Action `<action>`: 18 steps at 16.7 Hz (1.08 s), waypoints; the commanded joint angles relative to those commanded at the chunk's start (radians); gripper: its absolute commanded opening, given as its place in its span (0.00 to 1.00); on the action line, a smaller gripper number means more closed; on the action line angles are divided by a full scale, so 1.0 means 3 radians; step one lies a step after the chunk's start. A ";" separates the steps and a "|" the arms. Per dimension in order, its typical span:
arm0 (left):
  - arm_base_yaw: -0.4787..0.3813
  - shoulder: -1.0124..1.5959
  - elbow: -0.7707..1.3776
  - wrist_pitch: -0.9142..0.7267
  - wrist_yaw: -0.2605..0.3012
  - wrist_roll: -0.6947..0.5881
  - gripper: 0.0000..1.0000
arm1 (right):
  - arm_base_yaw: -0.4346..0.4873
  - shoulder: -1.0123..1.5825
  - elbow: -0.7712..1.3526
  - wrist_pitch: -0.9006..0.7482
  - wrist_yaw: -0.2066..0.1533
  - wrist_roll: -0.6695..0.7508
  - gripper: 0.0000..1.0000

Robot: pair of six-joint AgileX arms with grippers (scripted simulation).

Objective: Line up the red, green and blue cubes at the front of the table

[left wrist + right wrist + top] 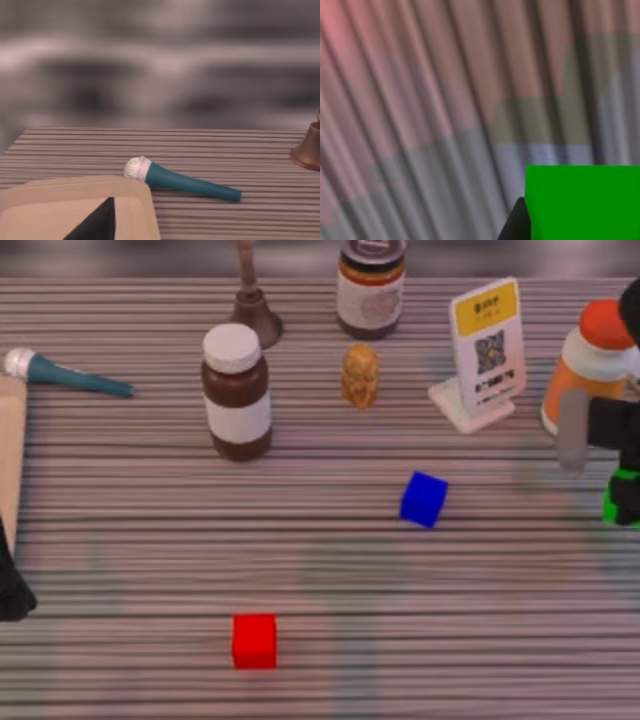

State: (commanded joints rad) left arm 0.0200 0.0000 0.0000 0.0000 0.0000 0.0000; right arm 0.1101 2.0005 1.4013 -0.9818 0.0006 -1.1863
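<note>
The red cube (254,641) lies near the table's front, left of centre. The blue cube (424,499) sits tilted in the middle, right of centre. At the top view's right edge my right gripper (626,490) is shut on the green cube (618,502), which its black body partly hides. In the right wrist view the green cube (585,202) fills the corner, with a dark finger (516,226) pressed against its side above the striped table (420,125). My left gripper (12,590) is parked at the left edge.
Along the back stand a brown jar with a white lid (236,390), a bell (255,302), a second jar (370,285), a gold figurine (360,375), a QR sign (485,352) and an orange bottle (592,360). A teal microphone (70,375) and a wooden board (10,455) lie at left.
</note>
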 joint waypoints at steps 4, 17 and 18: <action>0.0000 0.0000 0.0000 0.0000 0.0000 0.0000 1.00 | 0.0017 -0.0151 0.0212 -0.0329 -0.0001 -0.0003 0.00; 0.0000 0.0000 0.0000 0.0000 0.0000 0.0000 1.00 | 0.1394 0.0031 0.0544 -0.0547 -0.0012 0.0895 0.00; 0.0000 0.0000 0.0000 0.0000 0.0000 0.0000 1.00 | 0.1634 0.0052 0.0589 -0.0580 -0.0015 0.1041 0.00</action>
State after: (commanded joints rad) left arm 0.0200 0.0000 0.0000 0.0000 0.0000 0.0000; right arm 0.6003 2.0160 1.5781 -1.1557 -0.0039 -0.8741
